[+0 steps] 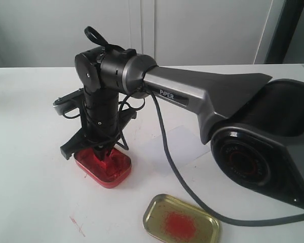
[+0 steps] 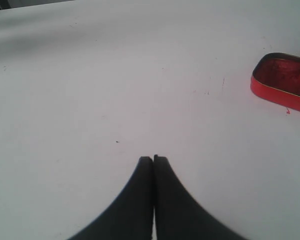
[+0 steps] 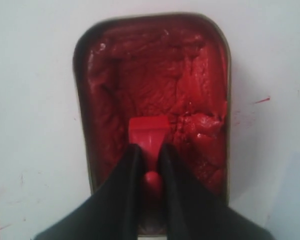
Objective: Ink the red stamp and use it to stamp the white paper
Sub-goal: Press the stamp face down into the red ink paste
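The red stamp (image 3: 149,132) stands base-down in the red ink paste of the open red tin (image 3: 140,60). My right gripper (image 3: 150,149) is shut on its knobbed handle. In the exterior view that gripper (image 1: 102,148) points straight down into the tin (image 1: 114,172) at the left, and its fingers hide the stamp. The white paper (image 1: 187,142) lies faintly visible on the table behind the arm's cable; I cannot make out an imprint on it. My left gripper (image 2: 153,159) is shut on nothing over bare table, with the tin (image 2: 282,82) off to one side.
A gold tin lid (image 1: 181,220) with a red smear lies near the front edge, right of the tin. The right arm's black cable (image 1: 167,152) trails across the table. Small red ink marks (image 1: 77,225) spot the white tabletop.
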`<state>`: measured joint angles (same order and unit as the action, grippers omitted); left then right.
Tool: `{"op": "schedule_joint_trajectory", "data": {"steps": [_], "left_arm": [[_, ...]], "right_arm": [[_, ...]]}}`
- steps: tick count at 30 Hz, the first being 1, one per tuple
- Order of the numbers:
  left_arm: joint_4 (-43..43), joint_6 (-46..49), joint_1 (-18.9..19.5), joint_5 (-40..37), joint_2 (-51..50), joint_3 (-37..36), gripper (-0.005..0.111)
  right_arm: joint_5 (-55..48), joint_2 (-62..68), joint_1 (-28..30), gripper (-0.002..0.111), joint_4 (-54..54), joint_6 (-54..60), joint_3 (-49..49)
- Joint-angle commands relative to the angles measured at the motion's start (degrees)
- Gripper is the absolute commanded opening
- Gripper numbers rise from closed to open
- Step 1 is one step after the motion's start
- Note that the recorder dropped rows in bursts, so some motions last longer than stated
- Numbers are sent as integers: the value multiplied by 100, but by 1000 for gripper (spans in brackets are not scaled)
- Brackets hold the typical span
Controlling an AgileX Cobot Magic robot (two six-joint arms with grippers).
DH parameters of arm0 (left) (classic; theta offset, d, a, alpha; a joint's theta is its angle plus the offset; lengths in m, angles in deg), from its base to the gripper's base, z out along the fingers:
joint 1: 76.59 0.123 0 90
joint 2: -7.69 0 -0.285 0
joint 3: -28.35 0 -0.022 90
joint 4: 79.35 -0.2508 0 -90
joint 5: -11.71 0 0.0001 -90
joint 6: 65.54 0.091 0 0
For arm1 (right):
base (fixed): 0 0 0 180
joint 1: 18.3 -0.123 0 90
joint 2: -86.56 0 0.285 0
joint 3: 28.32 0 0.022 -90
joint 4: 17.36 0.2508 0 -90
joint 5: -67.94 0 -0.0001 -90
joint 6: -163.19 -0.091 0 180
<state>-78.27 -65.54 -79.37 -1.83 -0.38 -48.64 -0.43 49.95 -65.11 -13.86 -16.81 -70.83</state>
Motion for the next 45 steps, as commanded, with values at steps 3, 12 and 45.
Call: {"op": "schedule_joint_trajectory", "data": {"steps": [3, 12, 45], "left_arm": [[31, 0, 7, 25, 28, -23, 0], [31, 0, 7, 25, 28, -23, 0], [31, 0, 7, 25, 28, -23, 0]], "right_arm": [[-25, -9, 7, 0, -85, -172, -39], [28, 388, 7, 0, -259, -327, -10], [-160, 1364, -1, 0, -49, -327, -10]]}}
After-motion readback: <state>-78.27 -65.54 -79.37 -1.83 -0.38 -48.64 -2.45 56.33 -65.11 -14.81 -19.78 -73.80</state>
